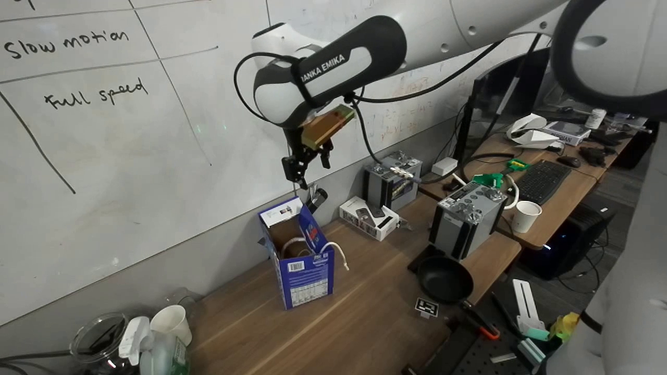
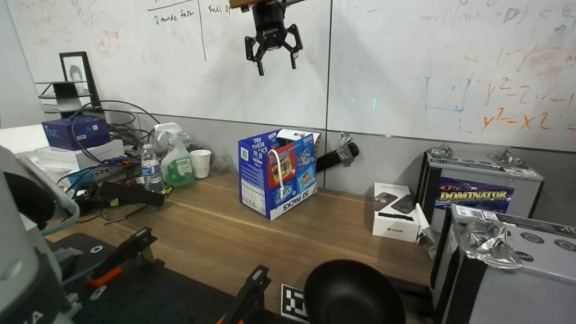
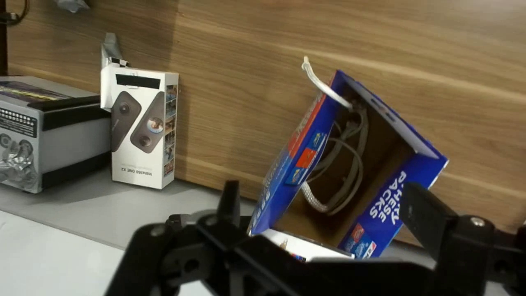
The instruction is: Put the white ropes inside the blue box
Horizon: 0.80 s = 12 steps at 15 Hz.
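1. Gripper hangs higher than the box and apart from it; its fingers stand wide from each other.
2. Box: it is blue, printed with red and white, and it stands upright on the table with the top open.
3. Ropes: they are white and lie mostly inside the box, in loose loops, thick and thin. A thick rope end passes over the rim and hangs outside, along the printed side.
4. Behind the box, the whiteboard is near. A black plate borders the table, well apart from the box; also well apart is the white carton, with wood showing between. A dark tube is just behind the box.
5. Whiteboard is written on; table is brown wood with pale streaks. Two grey blocks, a black pan, a spray bottle and a cup are there.
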Each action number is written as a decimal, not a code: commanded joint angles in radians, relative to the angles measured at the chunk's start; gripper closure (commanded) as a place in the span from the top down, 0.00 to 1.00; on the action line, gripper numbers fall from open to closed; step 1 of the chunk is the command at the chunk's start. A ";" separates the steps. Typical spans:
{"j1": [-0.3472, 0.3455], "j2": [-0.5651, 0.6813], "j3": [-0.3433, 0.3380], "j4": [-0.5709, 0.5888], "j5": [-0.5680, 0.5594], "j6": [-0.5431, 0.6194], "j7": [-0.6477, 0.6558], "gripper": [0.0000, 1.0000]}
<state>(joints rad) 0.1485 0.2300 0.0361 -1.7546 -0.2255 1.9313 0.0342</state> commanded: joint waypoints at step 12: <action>-0.172 -0.117 -0.009 -0.422 0.222 0.210 -0.690 1.00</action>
<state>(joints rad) -0.0085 0.1094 0.0277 -2.1157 -0.0394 2.0389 -0.5762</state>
